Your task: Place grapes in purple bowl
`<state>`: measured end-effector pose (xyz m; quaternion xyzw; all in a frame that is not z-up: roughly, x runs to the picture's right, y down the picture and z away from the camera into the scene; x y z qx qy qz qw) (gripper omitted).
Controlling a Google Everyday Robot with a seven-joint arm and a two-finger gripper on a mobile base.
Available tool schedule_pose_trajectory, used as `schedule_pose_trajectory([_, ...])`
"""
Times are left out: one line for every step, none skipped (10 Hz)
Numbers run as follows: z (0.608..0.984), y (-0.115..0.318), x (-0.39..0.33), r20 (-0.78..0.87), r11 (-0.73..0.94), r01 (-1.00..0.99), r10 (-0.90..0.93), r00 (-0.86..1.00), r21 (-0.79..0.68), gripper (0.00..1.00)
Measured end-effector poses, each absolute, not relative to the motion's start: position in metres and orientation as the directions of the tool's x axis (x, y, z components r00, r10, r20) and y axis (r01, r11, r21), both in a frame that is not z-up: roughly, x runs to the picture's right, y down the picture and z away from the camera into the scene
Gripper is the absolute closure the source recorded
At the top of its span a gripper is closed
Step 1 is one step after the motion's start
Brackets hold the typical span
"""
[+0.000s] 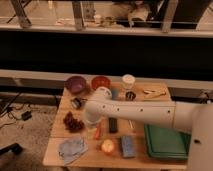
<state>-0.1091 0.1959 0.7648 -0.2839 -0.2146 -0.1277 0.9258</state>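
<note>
The grapes, a dark maroon bumpy cluster, lie near the left edge of the wooden table. The dull purple bowl stands at the table's back left corner and looks empty. My white arm reaches in from the right across the middle of the table. Its gripper points down just right of the grapes, close to them. The arm's end hides most of the gripper.
An orange-red bowl and a white cup stand right of the purple bowl. A red-orange carrot, a black bar, an orange fruit, a blue sponge and a grey cloth lie in front. A green tray is at the right.
</note>
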Motion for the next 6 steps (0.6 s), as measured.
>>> schedule_pose_trajectory([0.7651, 0.1958, -0.1061, 0.466, 0.806, 0.355, -0.112, 0.878, -0.474, 0.2])
schedule_pose_trajectory([0.7651, 0.1961, -0.1065, 0.466, 0.806, 0.355, -0.113, 0.878, -0.474, 0.2])
schedule_pose_trajectory([0.7648, 0.1964, -0.1082, 0.468, 0.805, 0.358, -0.114, 0.876, -0.473, 0.2])
schedule_pose_trajectory([0.7653, 0.1961, -0.1066, 0.466, 0.806, 0.355, -0.113, 0.877, -0.474, 0.2])
schedule_pose_trajectory([0.7656, 0.196, -0.1059, 0.465, 0.806, 0.354, -0.112, 0.878, -0.474, 0.2])
schedule_pose_trajectory([0.7674, 0.1956, -0.1075, 0.464, 0.807, 0.35, -0.108, 0.879, -0.475, 0.2])
